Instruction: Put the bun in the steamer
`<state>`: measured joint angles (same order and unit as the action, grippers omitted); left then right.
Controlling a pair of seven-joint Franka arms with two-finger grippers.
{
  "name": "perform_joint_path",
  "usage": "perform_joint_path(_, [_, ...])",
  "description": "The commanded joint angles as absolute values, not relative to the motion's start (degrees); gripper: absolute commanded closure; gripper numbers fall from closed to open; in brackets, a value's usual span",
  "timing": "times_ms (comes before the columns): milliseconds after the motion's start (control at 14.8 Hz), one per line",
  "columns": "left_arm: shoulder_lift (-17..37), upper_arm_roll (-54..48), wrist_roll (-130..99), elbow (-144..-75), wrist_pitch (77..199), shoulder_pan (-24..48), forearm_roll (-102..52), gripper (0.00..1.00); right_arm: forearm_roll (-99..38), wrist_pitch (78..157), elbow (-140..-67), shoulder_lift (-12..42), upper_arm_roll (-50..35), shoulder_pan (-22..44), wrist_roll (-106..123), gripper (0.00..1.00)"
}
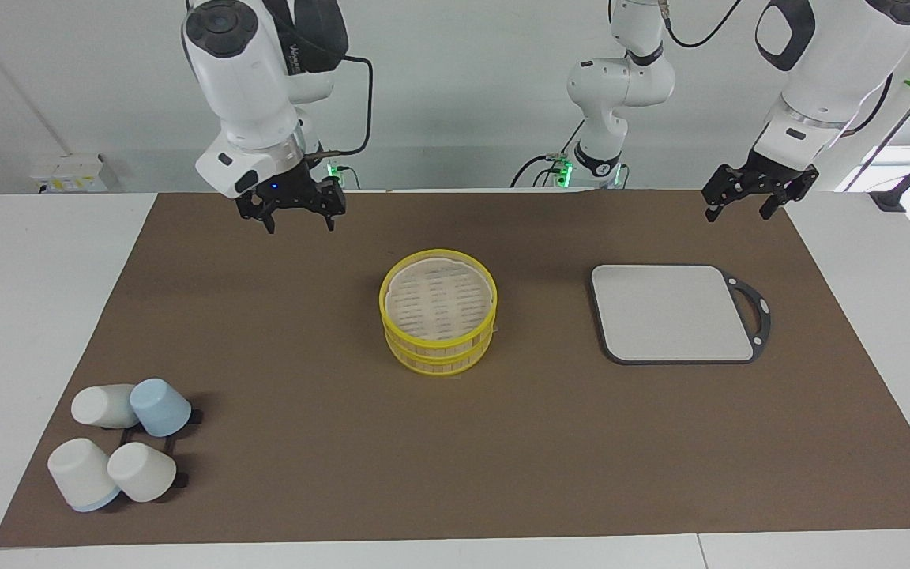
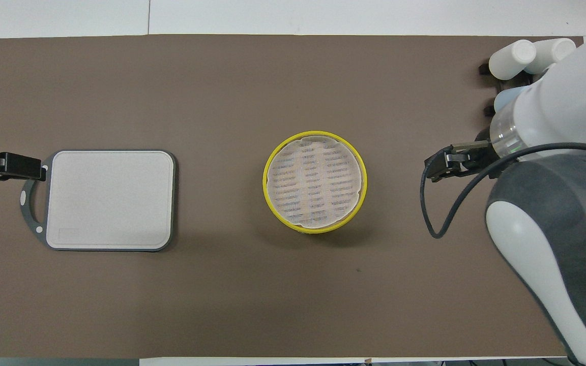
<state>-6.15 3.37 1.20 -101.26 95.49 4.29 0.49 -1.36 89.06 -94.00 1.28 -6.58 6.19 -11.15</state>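
The steamer (image 1: 438,348) stands in the middle of the brown mat, open, with yellow rims and a pale slatted floor with nothing on it; it also shows in the overhead view (image 2: 315,227). No lid is in view. No bun shows in either view. My right gripper (image 1: 300,224) hangs open and empty in the air over the mat, toward the right arm's end; it also shows in the overhead view (image 2: 431,168). My left gripper (image 1: 738,213) hangs open and empty above the mat near the board's handle, also in the overhead view (image 2: 38,166).
A grey rectangular board (image 1: 672,312) with a black handle lies bare toward the left arm's end, level with the steamer (image 2: 110,198). Several white and blue cups (image 1: 119,442) lie on a black rack at the right arm's end, farther from the robots (image 2: 522,53).
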Motion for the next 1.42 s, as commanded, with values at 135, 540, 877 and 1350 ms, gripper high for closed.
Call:
perform_joint_path(135, [-6.33, 3.96, 1.67, -100.99, 95.01, 5.01, 1.49, 0.0, -2.46, 89.64, -96.77, -0.62, -8.44, 3.34, -8.52, 0.0])
perform_joint_path(540, [-6.24, 3.96, 1.58, -100.81, 95.1, 5.01, 1.49, 0.0, -2.29, 90.61, -96.77, -0.97, -2.64, 3.34, -5.72, 0.0])
perform_joint_path(877, [-6.24, 3.96, 1.58, -100.9, 95.1, 5.01, 1.49, 0.0, -1.93, 94.66, -96.5, -0.7, -2.29, 2.9, -5.54, 0.0])
perform_joint_path(1350, [-6.24, 3.96, 1.32, -100.9, 95.1, 5.1, 1.49, 0.0, -1.67, 95.27, -96.42, -0.62, -2.29, 2.9, -5.45, 0.0])
